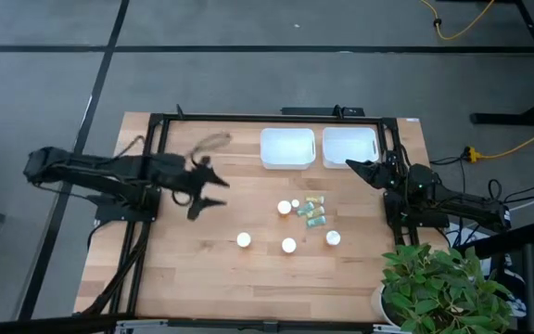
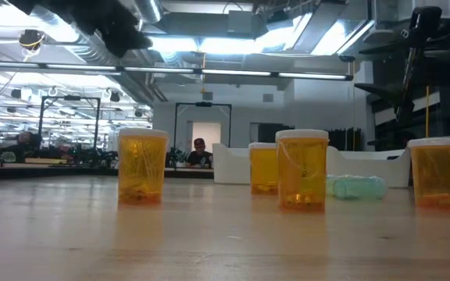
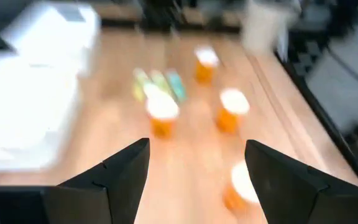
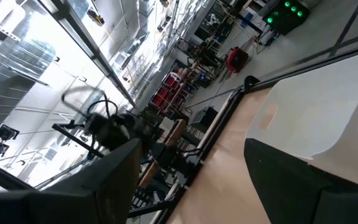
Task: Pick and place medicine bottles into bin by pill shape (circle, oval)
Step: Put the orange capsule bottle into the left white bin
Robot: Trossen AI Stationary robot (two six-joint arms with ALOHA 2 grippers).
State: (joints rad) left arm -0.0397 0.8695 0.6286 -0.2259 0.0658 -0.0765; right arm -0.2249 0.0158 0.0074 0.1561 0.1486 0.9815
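High view has the left gripper (image 1: 213, 192) hanging over bare wood on the left half of the light wooden table (image 1: 193, 269), fingers spread apart and holding nothing. The whole bottle cluster sits out ahead of its open fingertips, toward the right arm's side. Closest to it is an orange bottle with a round white cap (image 1: 244, 240), with another orange bottle (image 1: 288, 245) just past that. Further on there's a white-capped orange one (image 1: 285, 207) almost touching a much smaller white cap, and right beside them the pale green-teal translucent bottles (image 1: 314, 213) lying in a little bunch. Last white-capped one (image 1: 333, 238) is farthest from the left gripper.

Two white rectangular plastic bins (image 1: 287, 148) sit side by side at the far edge, second one (image 1: 349, 147) right next to the right gripper (image 1: 358, 167), whose tip is just at that bin's near corner. Its wrist view shows both fingers set well apart with nothing between them.

Left wrist view is blurry, but the orange bottles (image 3: 162, 116) show beyond the open dark fingers (image 3: 120, 180). A leafy green potted plant (image 1: 438, 288) sits at the near corner, in front of the right arm.
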